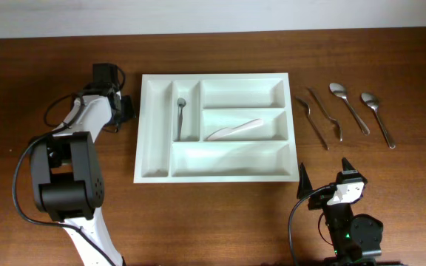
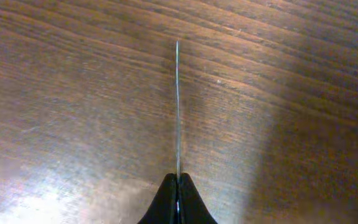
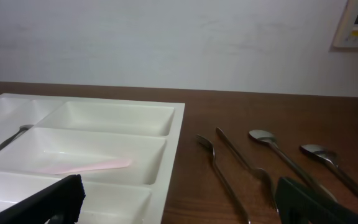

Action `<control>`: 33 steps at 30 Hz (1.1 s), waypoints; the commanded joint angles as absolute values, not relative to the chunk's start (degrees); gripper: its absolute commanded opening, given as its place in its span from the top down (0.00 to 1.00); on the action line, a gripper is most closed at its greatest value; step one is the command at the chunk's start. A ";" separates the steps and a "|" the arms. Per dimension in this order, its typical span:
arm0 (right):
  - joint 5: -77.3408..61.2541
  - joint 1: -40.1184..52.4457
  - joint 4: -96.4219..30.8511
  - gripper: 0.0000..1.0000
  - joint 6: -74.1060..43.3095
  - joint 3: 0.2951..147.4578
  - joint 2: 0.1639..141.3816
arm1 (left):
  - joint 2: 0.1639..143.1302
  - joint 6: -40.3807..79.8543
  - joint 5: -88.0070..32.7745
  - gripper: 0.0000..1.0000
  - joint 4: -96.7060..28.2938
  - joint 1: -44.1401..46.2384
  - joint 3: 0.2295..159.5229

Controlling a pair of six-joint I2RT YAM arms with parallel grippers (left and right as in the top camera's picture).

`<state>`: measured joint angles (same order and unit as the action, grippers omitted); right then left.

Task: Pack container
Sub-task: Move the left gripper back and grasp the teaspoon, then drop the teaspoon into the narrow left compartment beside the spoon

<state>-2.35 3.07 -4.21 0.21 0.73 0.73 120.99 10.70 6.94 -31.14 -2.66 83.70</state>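
The container [image 1: 213, 177] is a large white cutlery tray in the middle of the table; it also shows in the right wrist view [image 3: 174, 146]. A metal spoon [image 1: 180, 114] lies in one of its narrow compartments. A pale plastic utensil [image 1: 235, 130] lies in its middle wide compartment [image 3: 86, 166]. My left gripper [image 1: 123, 109] is just left of the tray, over bare table. It is shut [image 2: 178, 186] on a thin metal utensil [image 2: 178, 106] seen edge-on. My right gripper [image 1: 324, 177] is open and empty off the tray's front right corner [image 3: 185, 205].
Several metal utensils lie on the table right of the tray: a fork [image 1: 315, 122] [image 3: 219, 171], a second slim piece [image 1: 325, 111] [image 3: 247, 163] and two spoons [image 1: 348, 106] [image 1: 378, 117]. A black cable loops near the left arm.
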 commanded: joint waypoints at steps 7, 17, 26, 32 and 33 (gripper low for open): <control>-1.65 2.81 -4.32 0.01 0.14 0.32 0.19 | 110.39 10.87 2.11 0.98 -42.48 1.83 96.49; -1.65 2.81 -4.29 0.01 0.14 0.32 0.21 | 109.86 13.23 -2.17 0.98 -50.24 13.50 97.27; -1.65 2.81 -4.32 0.01 0.14 0.32 0.21 | 110.41 18.92 -0.38 0.98 -50.17 18.90 97.21; -1.63 2.81 -4.32 0.01 0.14 0.32 0.19 | 114.39 19.94 0.86 0.98 -50.24 19.25 97.21; -1.65 2.81 -4.32 0.01 0.14 0.32 0.21 | 115.37 20.05 0.78 0.98 -50.24 19.25 97.21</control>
<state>-2.35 3.07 -4.21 0.23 0.73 0.73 111.77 18.39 -0.10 -50.15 19.22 97.38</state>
